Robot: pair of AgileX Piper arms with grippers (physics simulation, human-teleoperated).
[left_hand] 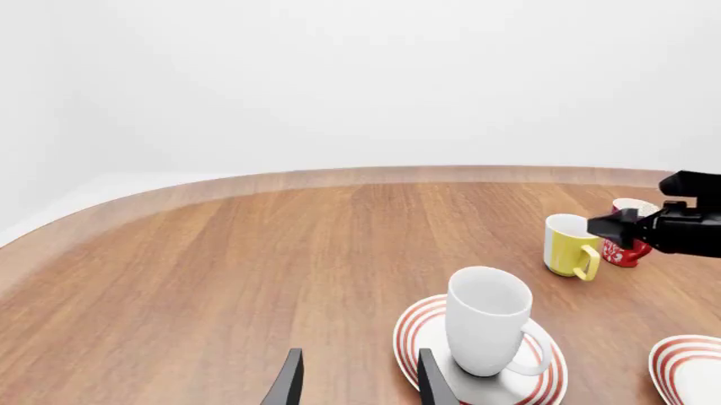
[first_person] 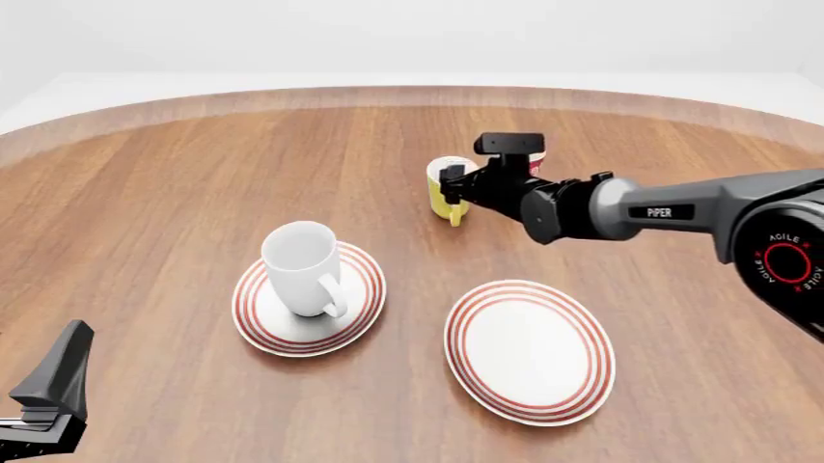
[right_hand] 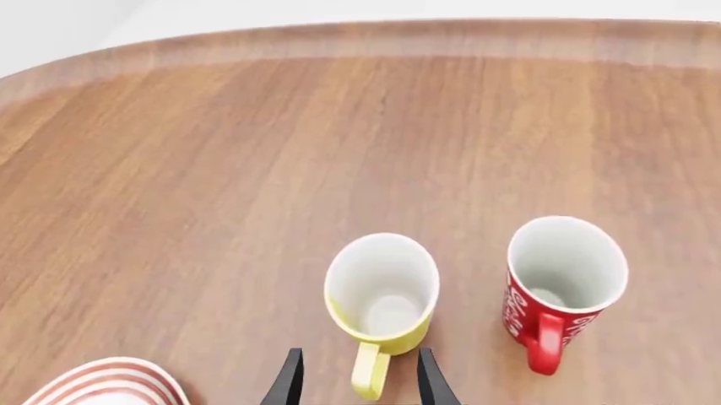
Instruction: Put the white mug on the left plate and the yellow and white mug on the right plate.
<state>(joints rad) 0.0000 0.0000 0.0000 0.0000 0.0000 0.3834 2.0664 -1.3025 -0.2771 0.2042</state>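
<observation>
The white mug (first_person: 303, 265) stands upright on the left plate (first_person: 264, 323); both also show in the left wrist view, mug (left_hand: 487, 321) and plate (left_hand: 414, 331). My left gripper (left_hand: 360, 384) is open and empty, low and short of that plate, at the table's near left (first_person: 52, 386). The yellow and white mug (first_person: 445, 193) stands on the table beyond the plates. My right gripper (right_hand: 358, 384) is open, its fingers either side of the mug's handle (right_hand: 367, 371), not closed on it. The right plate (first_person: 531, 352) is bare.
A red patterned cup (right_hand: 561, 283) stands right beside the yellow mug (right_hand: 381, 291), behind the right gripper in the front view (first_person: 531, 154). A ringed plate rim (right_hand: 107, 384) shows in a corner of the right wrist view. The table's curved far edge (first_person: 412, 96) runs behind.
</observation>
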